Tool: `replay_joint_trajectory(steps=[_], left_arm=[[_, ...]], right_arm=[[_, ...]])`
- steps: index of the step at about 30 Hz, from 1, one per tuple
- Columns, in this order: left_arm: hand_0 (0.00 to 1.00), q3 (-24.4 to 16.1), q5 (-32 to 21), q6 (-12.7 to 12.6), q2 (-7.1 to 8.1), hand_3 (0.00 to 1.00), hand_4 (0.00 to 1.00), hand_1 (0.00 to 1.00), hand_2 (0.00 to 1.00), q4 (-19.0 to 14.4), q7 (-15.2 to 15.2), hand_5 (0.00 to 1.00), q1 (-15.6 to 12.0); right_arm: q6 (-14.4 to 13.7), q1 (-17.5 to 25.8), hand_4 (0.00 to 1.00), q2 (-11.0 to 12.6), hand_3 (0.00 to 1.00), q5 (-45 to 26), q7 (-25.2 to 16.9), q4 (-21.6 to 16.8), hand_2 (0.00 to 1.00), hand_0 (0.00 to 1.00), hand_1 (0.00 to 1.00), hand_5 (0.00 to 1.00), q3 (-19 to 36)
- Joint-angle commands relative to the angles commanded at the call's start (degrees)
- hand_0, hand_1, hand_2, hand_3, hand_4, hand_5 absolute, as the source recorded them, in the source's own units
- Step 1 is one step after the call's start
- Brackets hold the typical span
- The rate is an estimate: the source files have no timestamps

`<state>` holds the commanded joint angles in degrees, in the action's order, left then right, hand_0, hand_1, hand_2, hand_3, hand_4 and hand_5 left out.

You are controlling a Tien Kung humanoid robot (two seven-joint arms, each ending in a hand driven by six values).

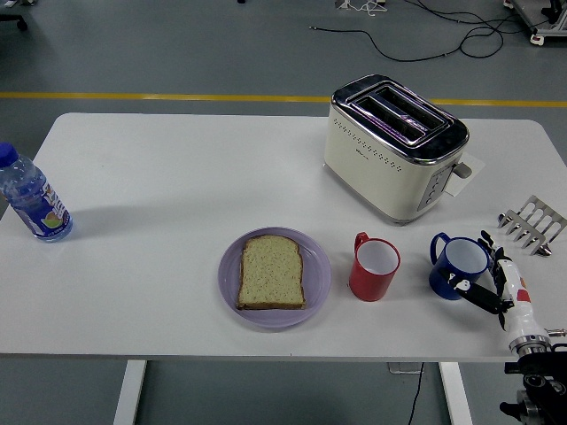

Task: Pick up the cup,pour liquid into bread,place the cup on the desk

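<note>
In the head view, the right hand (490, 282) is seen at the right side of the blue cup (457, 267), with its fingers (468, 288) spread open at the cup's side; the cup is not yet held. The blue cup stands upright on the white table (159, 177) near the front edge, just beside the red cup (373, 268), and the bread (272, 272) lies flat on the purple plate (229, 276) further left. Wide bare table is seen left of the plate as far as the water bottle (31, 197) at the left edge, while the toaster (394, 146) stands behind the cups and a metal rack (532, 222) sits at the right edge.
</note>
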<state>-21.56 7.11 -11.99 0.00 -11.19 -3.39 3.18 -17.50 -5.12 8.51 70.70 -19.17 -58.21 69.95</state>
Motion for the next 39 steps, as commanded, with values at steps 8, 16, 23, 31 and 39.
replay_joint_trajectory(steps=[8,16,23,31,39], left_arm=[[0.645,-0.3,-0.1,0.0,0.0,0.52,0.243,0.662,0.677,0.0,0.0,0.851,0.2],[0.644,-0.3,-0.1,0.0,0.0,0.519,0.246,0.662,0.677,0.0,0.0,0.855,0.3],[0.645,-0.4,-0.1,-0.1,0.0,0.518,0.244,0.661,0.676,0.0,0.0,0.852,0.3],[0.644,-0.4,-0.2,0.0,0.0,0.517,0.243,0.662,0.676,0.0,0.0,0.852,0.2],[0.644,-0.4,-0.2,0.0,0.0,0.517,0.243,0.661,0.675,0.0,0.0,0.853,0.2]], right_arm=[[-0.2,-0.9,0.998,-0.6,0.998,0.5,-0.2,1.8,0.951,0.985,0.889,0.195,-0.3],[-0.5,-1.7,0.998,-1.1,0.998,-0.7,-0.8,3.0,0.941,0.979,0.886,0.191,-1.5],[-1.2,-2.5,0.992,-1.8,0.975,-3.1,-2.1,4.5,0.937,0.962,0.862,0.19,-2.1],[-1.7,-3.3,0.97,-2.3,0.934,-5.6,-3.6,6.6,0.898,0.914,0.831,0.178,-3.7],[-2.3,-4.2,0.957,-2.7,0.924,-7.6,-5.2,8.6,0.884,0.903,0.82,0.176,-5.5]])
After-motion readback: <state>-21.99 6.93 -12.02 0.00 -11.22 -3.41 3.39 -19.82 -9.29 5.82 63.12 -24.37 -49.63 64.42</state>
